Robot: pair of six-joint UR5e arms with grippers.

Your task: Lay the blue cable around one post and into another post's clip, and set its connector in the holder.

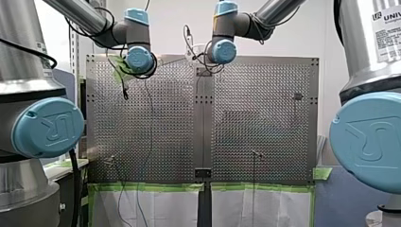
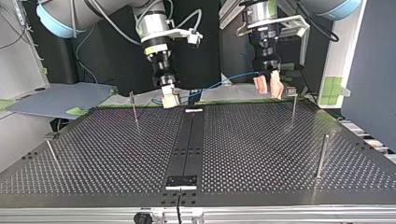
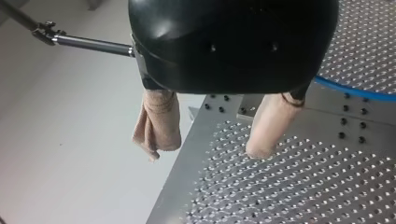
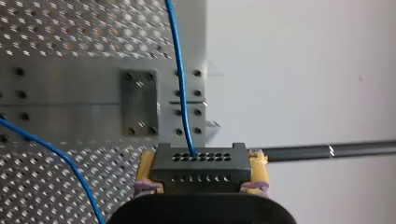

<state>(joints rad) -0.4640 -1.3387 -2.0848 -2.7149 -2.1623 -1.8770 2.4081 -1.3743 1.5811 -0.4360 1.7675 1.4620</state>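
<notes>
Black connector (image 4: 200,169) sits pinched in my right hand (image 4: 202,161).

A robotics lab: 2 grey arms with blue joint caps, my left arm (image 1: 45,125) and my right arm (image 1: 369,137), flank a perforated metal desk (image 2: 280,140) studded with thin posts (image 2: 322,156), its edge marked with green tape (image 1: 151,186).

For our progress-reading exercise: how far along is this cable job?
Done: my right gripper has the connector clamped, with the blue cable trailing from it. In hand: little else, as my left gripper hangs open and empty. Left: nearly everything. No cable is seen around a post or clipped, and the connector is not yet seated.
</notes>
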